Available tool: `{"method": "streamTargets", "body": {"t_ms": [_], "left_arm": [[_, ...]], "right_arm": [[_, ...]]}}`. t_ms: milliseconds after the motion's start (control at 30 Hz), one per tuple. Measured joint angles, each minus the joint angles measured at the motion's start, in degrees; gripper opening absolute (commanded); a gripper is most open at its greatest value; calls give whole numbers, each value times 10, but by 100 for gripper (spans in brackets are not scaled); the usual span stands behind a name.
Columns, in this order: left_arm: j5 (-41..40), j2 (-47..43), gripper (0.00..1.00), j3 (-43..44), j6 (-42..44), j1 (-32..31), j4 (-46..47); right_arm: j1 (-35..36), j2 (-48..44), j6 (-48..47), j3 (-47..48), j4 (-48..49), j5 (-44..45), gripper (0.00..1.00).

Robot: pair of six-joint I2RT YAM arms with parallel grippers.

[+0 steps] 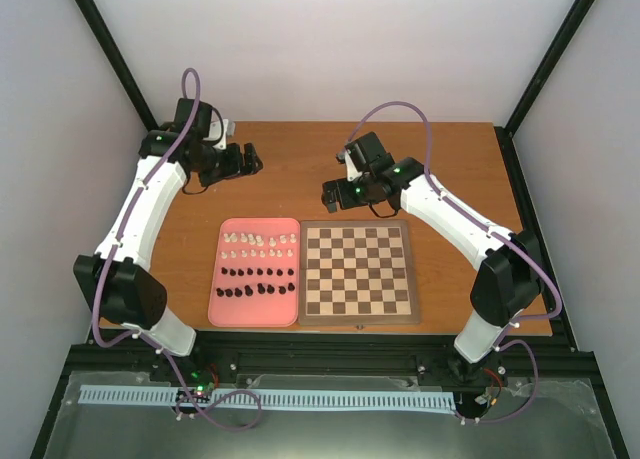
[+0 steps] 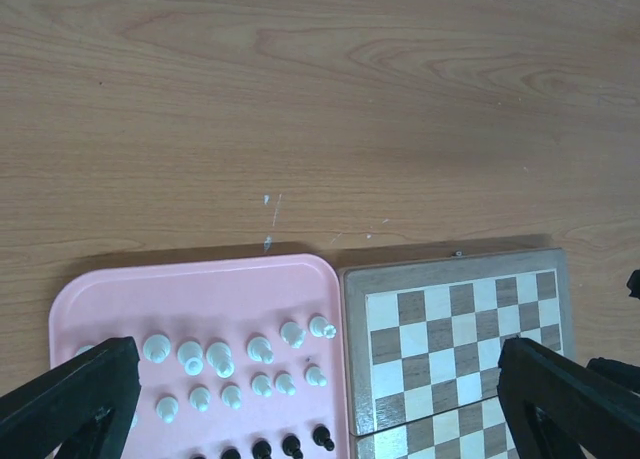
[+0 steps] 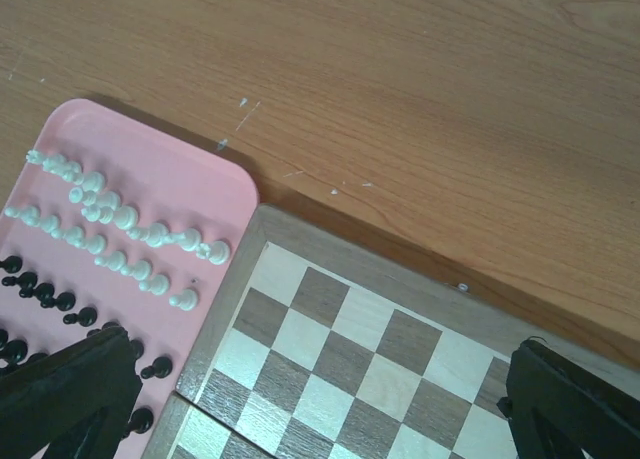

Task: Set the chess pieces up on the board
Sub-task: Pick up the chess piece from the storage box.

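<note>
The chess pieces [image 1: 258, 264] all stand on the pink tray [image 1: 222, 309], white in the far rows and black in the near rows. The board [image 1: 358, 271] lies touching the tray's right side, every square bare, so I judge the whole set is left to place. My left gripper [image 1: 248, 162] and right gripper [image 1: 330, 194] hover over the wooden table [image 1: 300, 149] beyond them, jaws wide and holding nothing. Nothing blocks the way, but the pieces crowd each other.
</note>
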Motion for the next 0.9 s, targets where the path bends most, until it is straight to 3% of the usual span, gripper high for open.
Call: {"method": "streamTargets", "body": {"t_ms": [500, 900], "left_arm": [[-26, -1, 100, -2, 14, 0, -4], [-37, -13, 100, -45, 16, 0, -3]], "right_arm": [[0, 3, -9, 3, -11, 12, 99], [31, 116, -42, 72, -19, -23, 67]]}}
